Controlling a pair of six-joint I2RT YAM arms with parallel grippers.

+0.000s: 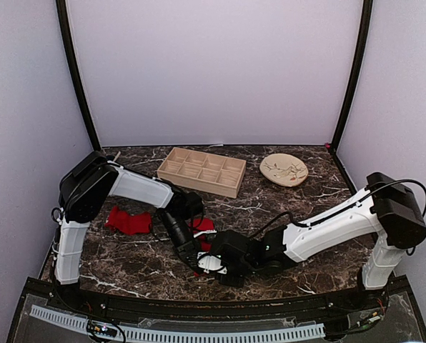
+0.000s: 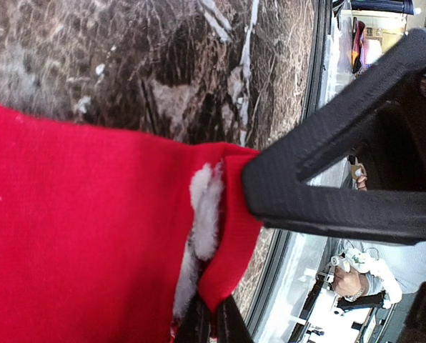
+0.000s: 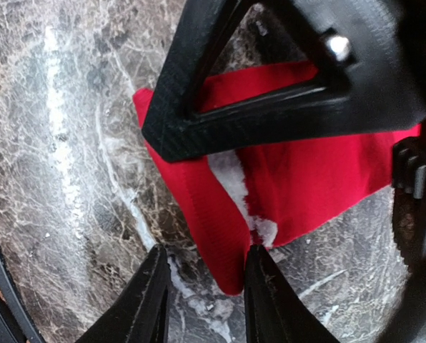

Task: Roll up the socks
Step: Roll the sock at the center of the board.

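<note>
Two bright red socks lie on the dark marble table. One sock [image 1: 129, 221] rests alone at the left. The other sock [image 1: 206, 226] sits at the centre, half covered by both grippers. My left gripper [image 2: 213, 325] is shut on a fold of this sock's [image 2: 77, 236] cuff beside its white fuzzy patch [image 2: 202, 204]. My right gripper [image 3: 207, 300] stands open around the sock's [image 3: 306, 171] lower corner. Its right finger [image 3: 266, 296] touches the fabric, while the left one [image 3: 152, 300] is still off it. Seen from above, the left gripper [image 1: 193, 251] and right gripper [image 1: 214, 263] meet tip to tip.
A wooden tray [image 1: 199, 184] with several compartments stands at the back centre. A beige plate [image 1: 274, 175] lies to its right. The table's front edge runs just in front of both grippers, and purple walls close in the sides and back.
</note>
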